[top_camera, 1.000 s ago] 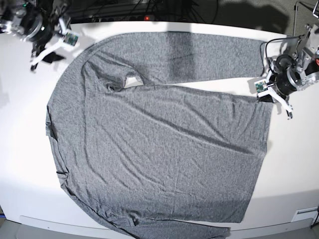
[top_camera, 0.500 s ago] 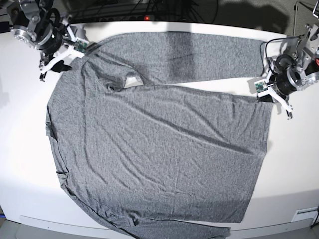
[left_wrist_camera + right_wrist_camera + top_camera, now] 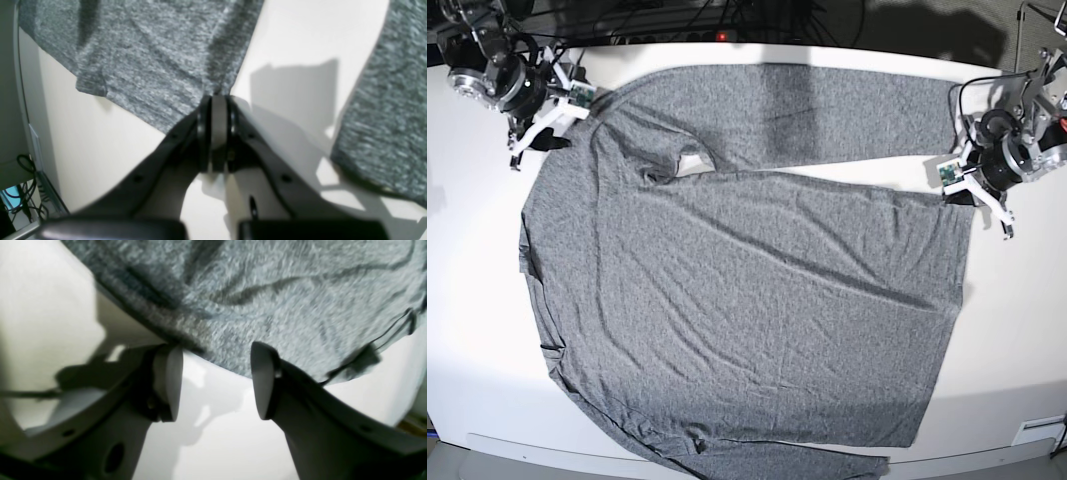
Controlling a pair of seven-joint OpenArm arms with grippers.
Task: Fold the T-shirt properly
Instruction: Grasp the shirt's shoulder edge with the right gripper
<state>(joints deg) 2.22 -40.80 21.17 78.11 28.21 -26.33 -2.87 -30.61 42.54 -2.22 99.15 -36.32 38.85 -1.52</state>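
The heather-grey T-shirt [image 3: 747,290] lies spread flat on the white table [image 3: 1017,330], one long sleeve stretched along the far edge and a small patch of table showing through at its underarm fold. At the right of the base view, my left gripper [image 3: 972,195] sits at the hem corner. In the left wrist view it [image 3: 218,100] is shut, with the corner of the fabric [image 3: 150,56] running into its fingertips. My right gripper [image 3: 545,135] is at the shoulder edge, far left. It [image 3: 215,353] stands open just short of the fabric's edge [image 3: 267,290].
Dark cables and equipment [image 3: 727,20] run behind the table's far edge. The table's front edge [image 3: 527,445] cuts across the shirt's lowest part. The left wrist view shows the table's side edge and cables [image 3: 23,186] at lower left.
My right arm has moved from the table's far-left corner down to the shirt's shoulder edge, still open. The left arm and the shirt have stayed as they were.
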